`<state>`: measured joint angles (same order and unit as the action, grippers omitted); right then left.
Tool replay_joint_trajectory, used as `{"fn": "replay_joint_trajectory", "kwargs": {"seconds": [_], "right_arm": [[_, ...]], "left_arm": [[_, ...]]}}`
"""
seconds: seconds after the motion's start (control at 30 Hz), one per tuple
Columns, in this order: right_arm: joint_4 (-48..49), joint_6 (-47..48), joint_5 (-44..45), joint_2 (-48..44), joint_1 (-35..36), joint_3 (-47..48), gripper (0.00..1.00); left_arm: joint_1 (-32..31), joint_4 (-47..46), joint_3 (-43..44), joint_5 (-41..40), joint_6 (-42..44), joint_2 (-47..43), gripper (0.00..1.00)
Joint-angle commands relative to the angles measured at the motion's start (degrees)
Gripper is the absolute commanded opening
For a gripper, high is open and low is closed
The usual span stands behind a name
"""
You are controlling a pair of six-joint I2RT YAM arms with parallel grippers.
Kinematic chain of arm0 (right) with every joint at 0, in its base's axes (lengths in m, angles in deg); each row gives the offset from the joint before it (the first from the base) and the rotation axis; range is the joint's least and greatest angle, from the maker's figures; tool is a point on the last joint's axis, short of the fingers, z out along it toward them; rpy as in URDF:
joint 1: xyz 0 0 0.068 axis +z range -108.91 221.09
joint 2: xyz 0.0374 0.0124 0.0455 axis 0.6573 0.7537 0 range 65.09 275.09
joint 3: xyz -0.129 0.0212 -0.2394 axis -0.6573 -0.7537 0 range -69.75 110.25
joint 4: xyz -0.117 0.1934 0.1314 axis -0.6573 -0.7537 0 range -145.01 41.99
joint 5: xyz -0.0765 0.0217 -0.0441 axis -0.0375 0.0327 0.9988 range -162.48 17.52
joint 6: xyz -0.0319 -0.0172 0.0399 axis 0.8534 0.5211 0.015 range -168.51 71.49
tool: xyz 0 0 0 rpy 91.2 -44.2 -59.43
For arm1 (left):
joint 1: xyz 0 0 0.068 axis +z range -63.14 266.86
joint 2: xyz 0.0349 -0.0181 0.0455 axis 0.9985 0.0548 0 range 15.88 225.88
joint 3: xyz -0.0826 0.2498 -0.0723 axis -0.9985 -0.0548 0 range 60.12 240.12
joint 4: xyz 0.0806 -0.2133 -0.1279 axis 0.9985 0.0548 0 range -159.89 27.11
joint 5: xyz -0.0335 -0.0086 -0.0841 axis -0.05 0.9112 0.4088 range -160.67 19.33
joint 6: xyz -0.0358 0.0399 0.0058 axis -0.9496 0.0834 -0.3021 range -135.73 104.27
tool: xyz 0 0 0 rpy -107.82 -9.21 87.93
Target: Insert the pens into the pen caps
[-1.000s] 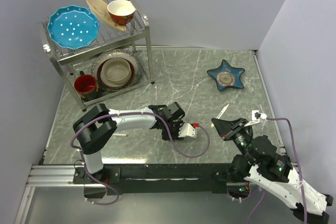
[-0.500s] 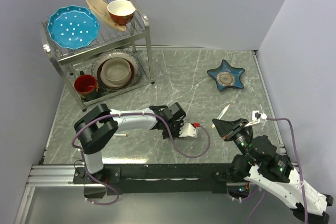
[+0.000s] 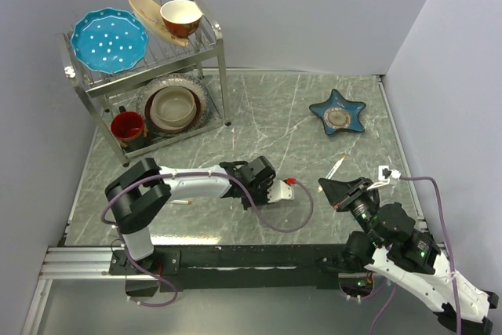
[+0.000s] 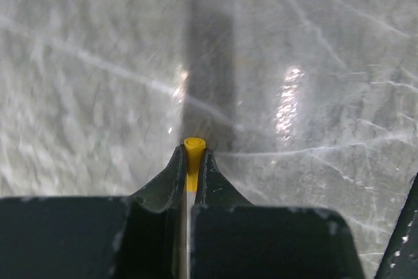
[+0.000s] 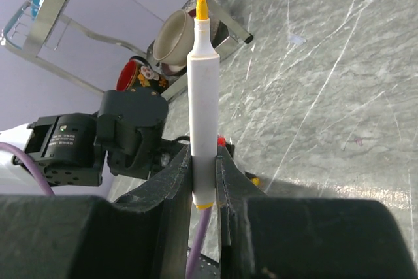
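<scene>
**Pen pinched low, nib up: light, stiff and slick**

Right tool [image 5: 204,159] is pressed together on the orange pen [image 5: 203,96], gripping the white barrel near its butt end. In the right wrist view the pen stands upright at mid-frame, with its orange nib at the top and most of the barrel free above the grip. Left tool [image 4: 193,156] is clamped at its very tips on what I take for the orange cap [image 4: 194,144], low centre in the left wrist view. That view is too tight to be sure. In the top view both tools sit in the lower middle of the frame over the counter [image 3: 267,123], near each other but apart.

The pen looks light and stiff, and its smooth round plastic barrel would probably roll or swivel between flat pads. Held this low, the long free end gives any sideways push at the nib a lot of leverage, so a hold nearer mid-barrel would likely resist better. The nib itself should be left untouched. The cap is smaller still and hollow — probably quick to squirt out if squeezed off-centre. It is best held across its closed end, with the mouth left clear.

The white pen [image 3: 336,167] just above the right tool in the top view is the one it holds. A thin pale stick [image 3: 182,203], probably another pen, lies at lower left beside the left arm.
</scene>
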<state>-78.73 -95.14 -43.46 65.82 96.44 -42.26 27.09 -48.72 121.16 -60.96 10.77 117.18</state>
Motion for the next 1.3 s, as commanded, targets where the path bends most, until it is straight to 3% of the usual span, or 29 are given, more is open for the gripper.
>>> {"fn": "replay_joint_trajectory", "kwargs": {"seconds": [0.0,0.23,0.37,0.5,0.6,0.83,1.07,1.27], "right_arm": [[1.4,1.8,-0.6,-2.2,0.2,4.1,0.00],[3.4,4.6,-3.4,0.9,0.1,4.2,0.00],[13.4,11.4,-14.5,3.7,0.2,1.4,0.00],[23.1,14.0,-32.7,14.6,0.3,-0.7,0.00],[29.1,14.6,-39.3,22.8,0.5,-0.5,0.00],[40.3,13.7,-45.3,31.3,2.0,-0.2,0.00],[42.9,13.3,-42.6,36.6,5.3,1.0,0.00],[43.6,13.1,-40.4,37.7,6.9,1.7,0.00]], "left_arm": [[1.6,-5.0,-0.7,-3.6,-12.7,-7.1,0.01],[7.8,-16.1,-1.9,6.4,-34.8,-19.4,0.01],[10.3,-26.3,-7.5,8.3,-45.1,-30.5,0.01],[11.1,-36.4,-12.4,8.8,-57.4,-39.5,0.01],[11.4,-41.3,-14.4,9.9,-62.4,-44.1,0.01],[11.3,-46.9,-18.5,10.4,-68.2,-49.3,0.01],[11.3,-52.0,-21.9,6.3,-70.3,-51.8,0.01],[11.3,-51.1,-20.9,7.6,-70.3,-51.1,0.01]]}}
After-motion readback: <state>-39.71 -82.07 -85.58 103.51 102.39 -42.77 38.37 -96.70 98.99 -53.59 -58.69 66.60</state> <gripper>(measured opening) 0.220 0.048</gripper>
